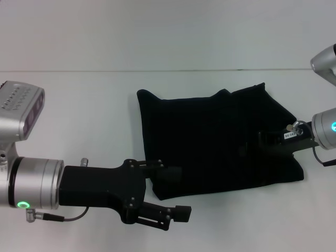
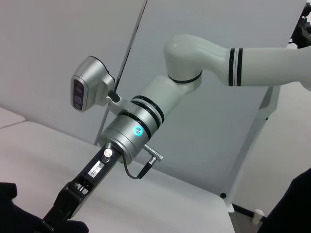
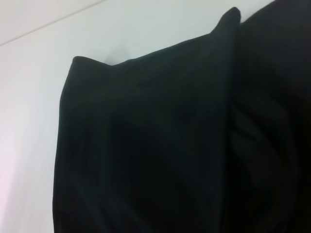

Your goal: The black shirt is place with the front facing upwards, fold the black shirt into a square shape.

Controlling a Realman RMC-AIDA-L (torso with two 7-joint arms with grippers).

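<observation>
- I work in what looks like a robotics lab or test room, not a home.
- My tabletop (image 1: 79, 131) is plain white and bare of household clutter, meeting an equally blank pale wall (image 1: 157, 31) toward 12 o'clock.
- From my left wrist I see a flat grey partition panel (image 2: 204, 160) on a thin metal leg (image 2: 243, 160) behind the tabletop's far edge.
- My own white and silver arm (image 2: 194, 63) with its lit ring fills the space.
</observation>
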